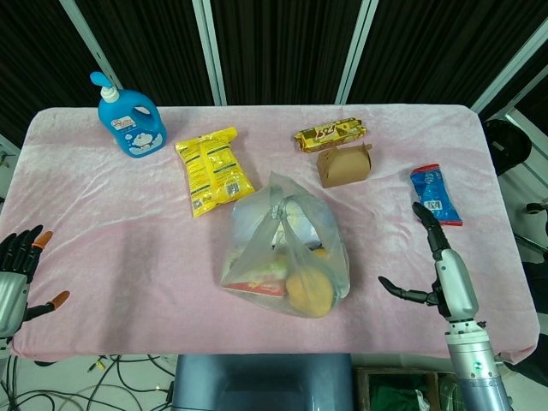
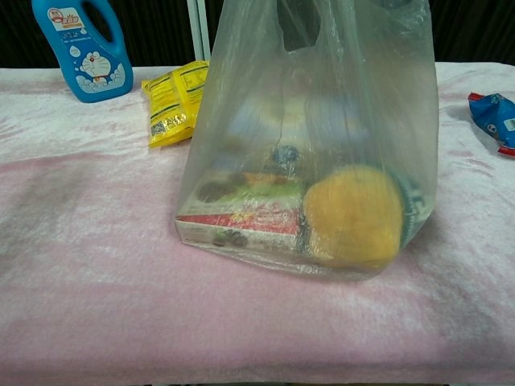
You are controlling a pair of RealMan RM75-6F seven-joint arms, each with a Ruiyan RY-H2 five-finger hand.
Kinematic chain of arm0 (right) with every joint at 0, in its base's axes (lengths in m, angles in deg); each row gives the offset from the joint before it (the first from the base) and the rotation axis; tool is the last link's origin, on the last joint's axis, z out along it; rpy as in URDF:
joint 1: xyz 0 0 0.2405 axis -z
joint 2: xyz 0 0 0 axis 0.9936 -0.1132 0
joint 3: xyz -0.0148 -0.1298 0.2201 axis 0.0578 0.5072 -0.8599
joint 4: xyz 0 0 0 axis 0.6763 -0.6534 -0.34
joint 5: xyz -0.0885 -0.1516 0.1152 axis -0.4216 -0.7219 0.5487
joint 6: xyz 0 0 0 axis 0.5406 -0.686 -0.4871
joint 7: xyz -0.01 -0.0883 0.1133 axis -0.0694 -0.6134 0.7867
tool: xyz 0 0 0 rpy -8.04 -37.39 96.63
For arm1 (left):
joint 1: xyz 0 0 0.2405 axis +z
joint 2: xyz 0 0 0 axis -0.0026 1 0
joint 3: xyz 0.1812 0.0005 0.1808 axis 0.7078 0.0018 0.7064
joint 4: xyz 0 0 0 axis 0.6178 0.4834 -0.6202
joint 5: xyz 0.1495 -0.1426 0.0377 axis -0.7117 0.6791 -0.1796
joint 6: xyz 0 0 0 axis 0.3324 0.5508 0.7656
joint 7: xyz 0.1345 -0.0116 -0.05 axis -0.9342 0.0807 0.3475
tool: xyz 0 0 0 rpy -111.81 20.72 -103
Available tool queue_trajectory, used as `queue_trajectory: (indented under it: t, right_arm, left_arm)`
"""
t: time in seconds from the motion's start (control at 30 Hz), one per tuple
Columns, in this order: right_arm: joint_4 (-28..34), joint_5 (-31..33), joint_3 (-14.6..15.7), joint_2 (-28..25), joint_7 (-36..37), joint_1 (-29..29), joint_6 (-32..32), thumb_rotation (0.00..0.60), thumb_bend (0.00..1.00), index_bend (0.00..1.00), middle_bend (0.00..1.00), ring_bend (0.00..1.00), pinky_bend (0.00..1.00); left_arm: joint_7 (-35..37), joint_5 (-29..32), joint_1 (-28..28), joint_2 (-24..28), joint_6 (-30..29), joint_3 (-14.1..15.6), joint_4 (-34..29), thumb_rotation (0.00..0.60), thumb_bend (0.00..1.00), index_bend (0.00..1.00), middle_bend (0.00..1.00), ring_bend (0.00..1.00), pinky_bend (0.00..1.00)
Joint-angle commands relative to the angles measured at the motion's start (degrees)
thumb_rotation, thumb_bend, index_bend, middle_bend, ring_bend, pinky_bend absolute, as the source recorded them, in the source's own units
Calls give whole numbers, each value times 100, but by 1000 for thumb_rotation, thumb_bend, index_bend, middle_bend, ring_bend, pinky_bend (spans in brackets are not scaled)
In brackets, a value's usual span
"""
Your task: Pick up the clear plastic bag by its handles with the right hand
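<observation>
- Clear plastic bag point(image 1: 285, 257) stands near the middle of the pink cloth-covered table point(image 1: 111, 231), toward the front edge. Thin crinkled film, handles point(image 1: 278, 205) bunched upright on top, nothing holding them.
- Through the film: a round yellow-orange lump point(image 2: 352, 214) at the bag's front right, a flat printed box point(image 2: 237, 225) to its left.
- Right hand point(image 1: 441, 270) is right of the bag, well apart from it, over the table's front edge; fingers spread, thumb pointing toward the bag, nothing in it.
- Left hand point(image 1: 17, 278) is far left of the bag, at the table's front corner; fingers apart, empty.
- Behind the bag: yellow snack packet point(image 1: 212, 169), brown cardboard box point(image 1: 344, 164), gold wrapper point(image 1: 330, 134).
- Blue pump bottle point(image 1: 128, 118) far back left of the bag; blue packet point(image 1: 435, 195) to its right, just beyond the right hand's fingertips.
</observation>
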Motion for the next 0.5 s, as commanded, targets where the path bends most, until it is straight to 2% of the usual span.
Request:
queue_trajectory:
  t: [0.03, 0.17, 0.3, 0.5]
  right_arm:
    - [38, -3, 26, 13, -4, -3, 25, 600, 107, 0, 0, 0, 72]
    - [120, 34, 73, 45, -13, -20, 100, 600, 115, 0, 13, 25, 82]
    - [299, 82, 66, 145, -33, -92, 184, 600, 131, 3, 109, 122, 159]
    - [637, 274, 33, 403, -267, -346, 464, 600, 139, 24, 123, 135, 168]
  left_arm:
    - [5, 6, 0, 0, 3, -2, -4, 600, 0, 0, 0, 1, 12]
    - [8, 1, -3, -1, 6, -1, -2, 600, 0, 0, 0, 1, 12]
    - [6, 1, -1, -4, 13, 6, -3, 600, 0, 0, 0, 1, 12]
    - [10, -6, -3, -1, 24, 14, -3, 600, 0, 0, 0, 1, 12]
